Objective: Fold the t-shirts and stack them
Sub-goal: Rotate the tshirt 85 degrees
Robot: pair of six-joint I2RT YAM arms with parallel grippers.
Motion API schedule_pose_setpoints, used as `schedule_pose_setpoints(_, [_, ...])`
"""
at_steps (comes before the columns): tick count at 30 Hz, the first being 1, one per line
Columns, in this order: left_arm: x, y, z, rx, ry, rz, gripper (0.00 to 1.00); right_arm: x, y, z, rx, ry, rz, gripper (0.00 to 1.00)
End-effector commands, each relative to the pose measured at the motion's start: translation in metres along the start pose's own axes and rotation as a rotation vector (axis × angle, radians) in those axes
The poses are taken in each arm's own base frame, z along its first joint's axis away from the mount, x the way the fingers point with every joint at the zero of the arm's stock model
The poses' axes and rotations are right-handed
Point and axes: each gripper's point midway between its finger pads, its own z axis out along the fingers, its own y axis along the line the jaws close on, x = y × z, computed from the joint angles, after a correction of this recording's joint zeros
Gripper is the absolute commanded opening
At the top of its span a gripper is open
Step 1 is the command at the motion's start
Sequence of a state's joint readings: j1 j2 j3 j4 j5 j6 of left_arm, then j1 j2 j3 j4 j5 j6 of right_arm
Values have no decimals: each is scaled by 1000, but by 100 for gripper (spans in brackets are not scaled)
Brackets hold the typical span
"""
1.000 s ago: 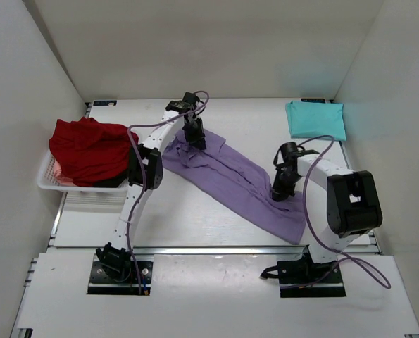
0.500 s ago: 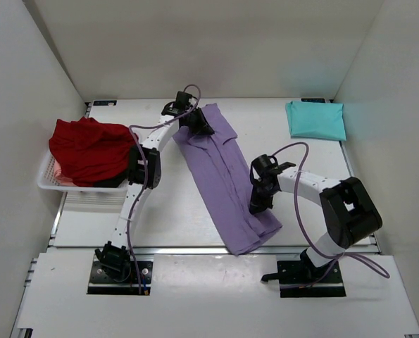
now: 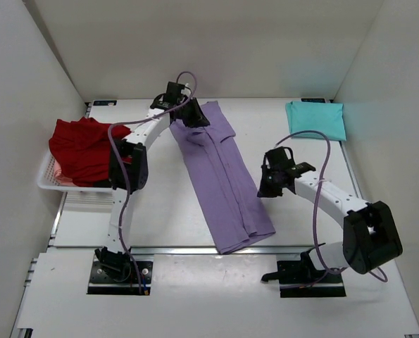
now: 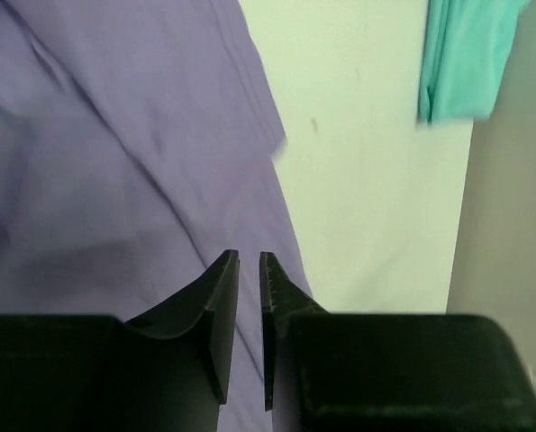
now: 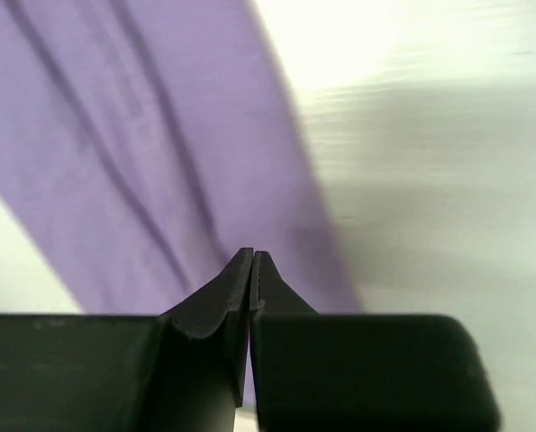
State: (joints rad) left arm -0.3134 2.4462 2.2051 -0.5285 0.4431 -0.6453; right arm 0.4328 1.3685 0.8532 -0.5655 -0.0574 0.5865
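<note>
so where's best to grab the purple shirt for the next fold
Probably the near end of the purple shirt, at its two corners, coming down from above: it lies flat as a long narrow strip, so that free end could lift over.

left arm (image 3: pixel 117 215), right arm (image 3: pixel 325 196): white tubular links, black joint housings. purple cable (image 3: pixel 186 74) looped along each. flat black base plates (image 3: pixel 121 273). left gripper (image 4: pixel 248 261), right gripper (image 5: pixel 252 256): matte black tapered fingers.

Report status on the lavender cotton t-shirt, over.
Right hand shut, empty. Left hand nearly closed at far end, grip unclear. Lavender cotton t-shirt lies in a long strip on white table. Nothing on it.
</note>
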Motion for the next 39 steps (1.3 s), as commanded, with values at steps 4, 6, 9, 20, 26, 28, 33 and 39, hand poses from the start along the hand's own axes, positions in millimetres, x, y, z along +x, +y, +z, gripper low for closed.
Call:
schedule_pose_setpoints(4, [92, 46, -42, -206, 139, 0, 27, 13, -13, 9, -50, -16, -82, 0])
schedule_pose_setpoints(6, [103, 69, -43, -282, 151, -3, 27, 24, -10, 12, -62, -2, -86, 0])
schedule_pose_setpoints(9, [119, 97, -36, -362, 212, -21, 27, 43, -11, 20, -73, 34, -60, 0])
schedule_pose_setpoints(20, [70, 117, 26, -399, 222, -21, 29, 116, -26, 33, -19, 188, 35, 0])
schedule_pose_setpoints(26, [43, 119, 49, -313, 190, -102, 28, 139, 5, 41, -79, 279, -24, 0])
schedule_pose_setpoints(28, [46, 113, 44, -332, 192, -65, 28, 145, 16, 42, -99, 303, -67, 0])
schedule_pose_setpoints(33, [83, 131, 20, -444, 296, -22, 28, 144, 8, 46, -54, 350, -99, 0])
schedule_pose_setpoints(39, [89, 126, -17, -501, 351, 16, 32, 107, -26, 46, 31, 295, -126, 0])
